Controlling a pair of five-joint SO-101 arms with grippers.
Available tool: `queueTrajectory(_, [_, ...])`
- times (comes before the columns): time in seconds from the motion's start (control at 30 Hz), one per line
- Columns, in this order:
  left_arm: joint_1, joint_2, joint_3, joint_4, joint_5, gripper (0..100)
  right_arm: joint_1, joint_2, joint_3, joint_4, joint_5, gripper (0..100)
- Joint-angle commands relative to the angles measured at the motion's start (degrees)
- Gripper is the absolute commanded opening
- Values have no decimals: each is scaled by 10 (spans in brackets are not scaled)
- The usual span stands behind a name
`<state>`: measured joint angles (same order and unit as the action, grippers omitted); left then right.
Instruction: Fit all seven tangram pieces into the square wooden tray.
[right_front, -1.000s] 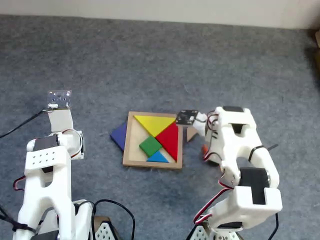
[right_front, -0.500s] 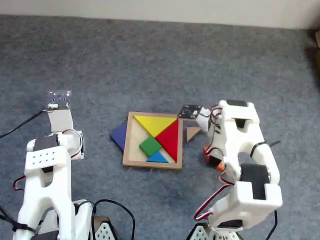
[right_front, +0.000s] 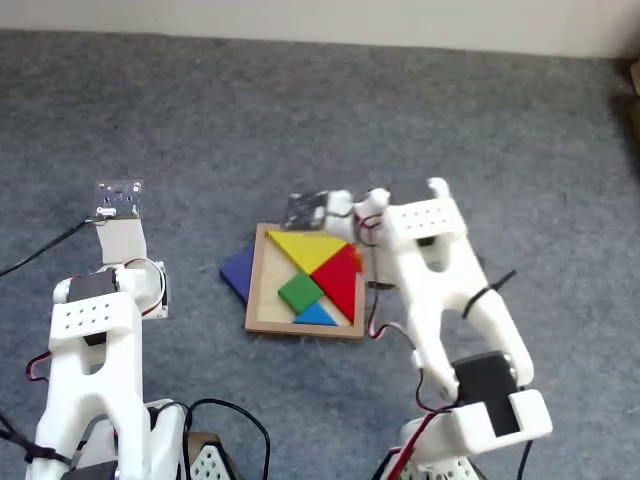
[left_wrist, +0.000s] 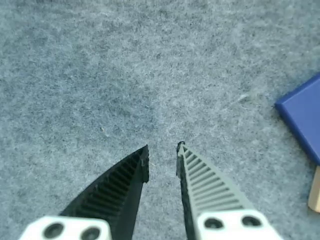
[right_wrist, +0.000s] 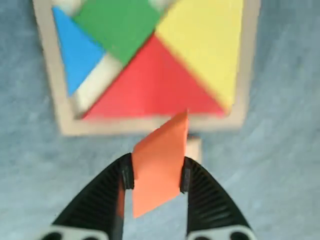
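Right pincer (right_wrist: 156, 165) clamps orange piece (right_wrist: 159, 150) — over tray (right_wrist: 150, 126) rim. Left pincer (left_wrist: 162, 149) slightly apart — empty.

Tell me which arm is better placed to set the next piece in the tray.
Right. The right gripper holds the orange piece at the rim of the tray; the left gripper is open over carpet, holding nothing.

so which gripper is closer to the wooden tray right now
Right. The right gripper, shut on the orange piece, hangs just off the tray rim beside the red triangle. The left gripper sits over carpet, beyond the blue piece outside the opposite side.
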<state>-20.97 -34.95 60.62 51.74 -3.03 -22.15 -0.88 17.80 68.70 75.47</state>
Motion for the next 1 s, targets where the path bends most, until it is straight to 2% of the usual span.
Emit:
queueTrajectory(0.0, [-9, -13, -1, -8, 4, 109, -51, -34, -32, -77, 52, 6])
queueTrajectory(0.2, [-39, -13, -1, -25, 6, 109, -129, -33, -14, -138, 91, 6])
queueTrajectory(0.47, [-40, -13, -1, -26, 6, 109, -203, -33, 52, -259, 106, 5])
queueTrajectory(0.77, [-41, -13, -1, -26, 6, 109, -248, -33, 73, -267, 185, 5])
queueTrajectory(0.9, [-47, -13, -1, -26, 6, 109, -250, -33, 74, -267, 181, 8])
queueTrajectory(0.97, [-49, -13, -1, -26, 6, 109, -248, -31, 74, -265, 151, 49])
